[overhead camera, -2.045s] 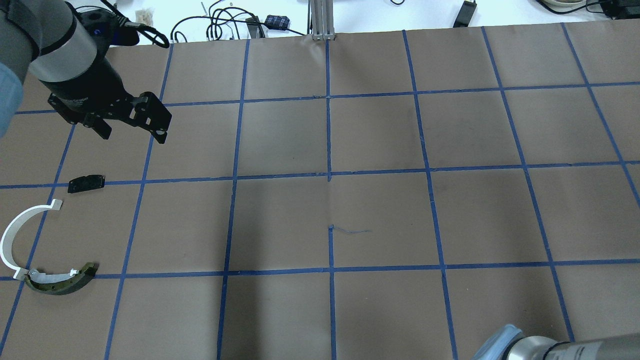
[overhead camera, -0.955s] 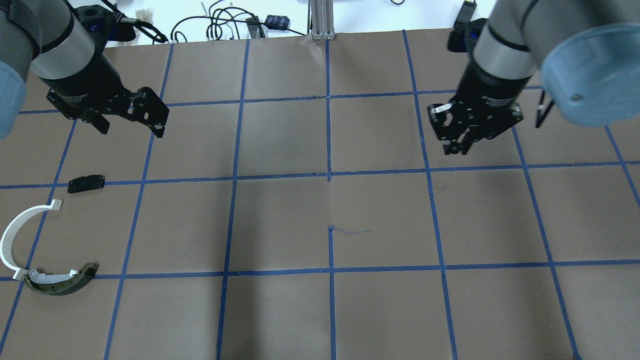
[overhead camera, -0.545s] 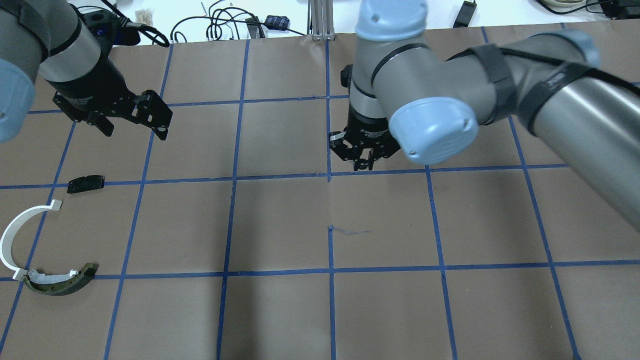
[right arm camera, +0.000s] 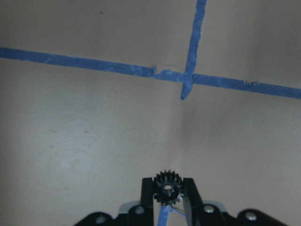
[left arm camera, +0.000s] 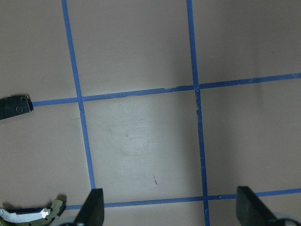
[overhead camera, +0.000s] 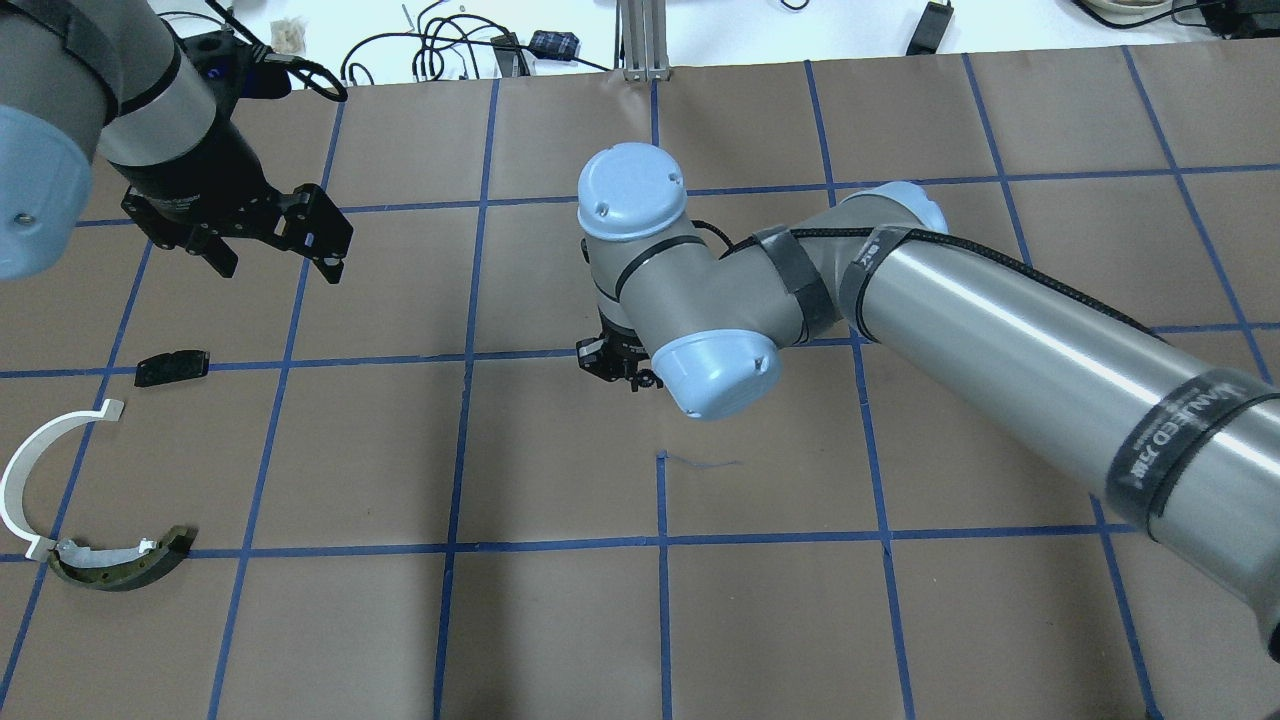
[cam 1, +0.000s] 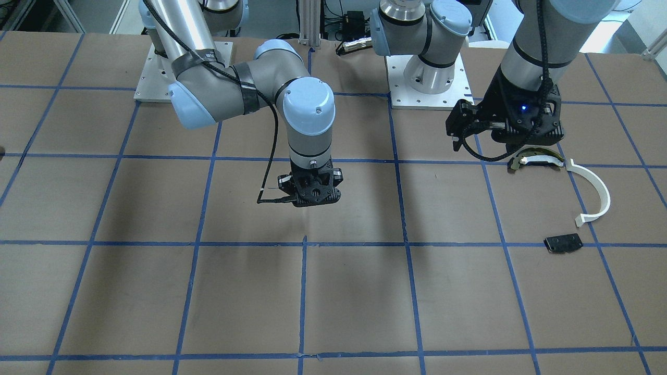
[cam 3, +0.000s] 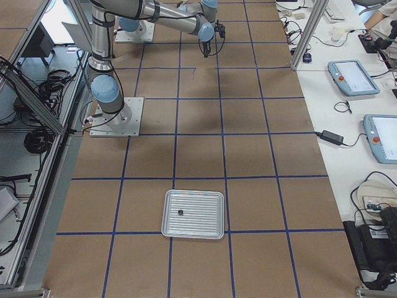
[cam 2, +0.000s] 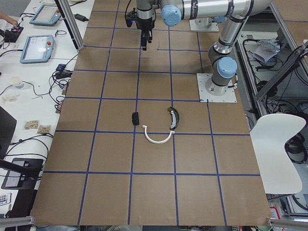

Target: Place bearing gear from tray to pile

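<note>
Overhead exterior view, near edge to far. At the left of the table [overhead camera: 560, 620] lies the pile, three parts. One curved dark metallic piece [overhead camera: 125, 570] is nearest, its end at one end of the single white half-ring arc [overhead camera: 30, 427]; whether they touch cannot be told. One flat black plate [overhead camera: 172, 367] lies beyond, apart from both.

At mid-table the right tool [overhead camera: 618, 368] points down. Its jaws are narrow and clamped on the one bearing gear [right arm camera: 168, 183], held above the table (right wrist-mounted view). Farther back on the left hangs the left tool [overhead camera: 280, 262], jaws spread wide and empty.

Exterior right view: one metal tray [cam 3: 205, 220] sits at the table's right end, well apart from both arms. It carries one small dark item [cam 3: 180, 212], too small to identify.

Change: two seconds ago the right tool was out of view. One second ago it hung over the right half, and half a second ago just right of the centre line. It is now left of that line, nearer the pile. The left tool has barely shifted.
</note>
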`<state>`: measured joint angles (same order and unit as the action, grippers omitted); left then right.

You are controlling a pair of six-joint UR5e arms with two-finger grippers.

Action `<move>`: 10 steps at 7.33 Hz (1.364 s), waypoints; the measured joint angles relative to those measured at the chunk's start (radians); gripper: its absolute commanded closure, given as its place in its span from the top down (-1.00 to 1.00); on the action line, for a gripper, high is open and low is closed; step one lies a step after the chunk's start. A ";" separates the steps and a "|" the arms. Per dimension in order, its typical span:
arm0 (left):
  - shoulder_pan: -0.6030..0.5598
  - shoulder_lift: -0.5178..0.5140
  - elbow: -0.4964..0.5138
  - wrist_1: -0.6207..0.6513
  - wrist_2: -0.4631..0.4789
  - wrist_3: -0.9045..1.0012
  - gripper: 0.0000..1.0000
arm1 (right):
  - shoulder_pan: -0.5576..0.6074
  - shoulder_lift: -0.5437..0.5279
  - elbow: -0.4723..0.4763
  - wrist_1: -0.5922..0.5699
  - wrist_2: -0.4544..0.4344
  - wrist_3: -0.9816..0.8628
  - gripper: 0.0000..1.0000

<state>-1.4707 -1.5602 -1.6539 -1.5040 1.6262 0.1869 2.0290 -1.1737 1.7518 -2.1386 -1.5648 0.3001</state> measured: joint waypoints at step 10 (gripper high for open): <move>-0.236 -0.167 -0.057 0.227 -0.063 -0.201 1.00 | -0.543 -0.415 0.015 0.329 -0.014 -0.818 1.00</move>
<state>-1.7072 -1.7271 -1.7111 -1.2772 1.5629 -0.0142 1.4860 -1.5884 1.7665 -1.8092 -1.5792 -0.5183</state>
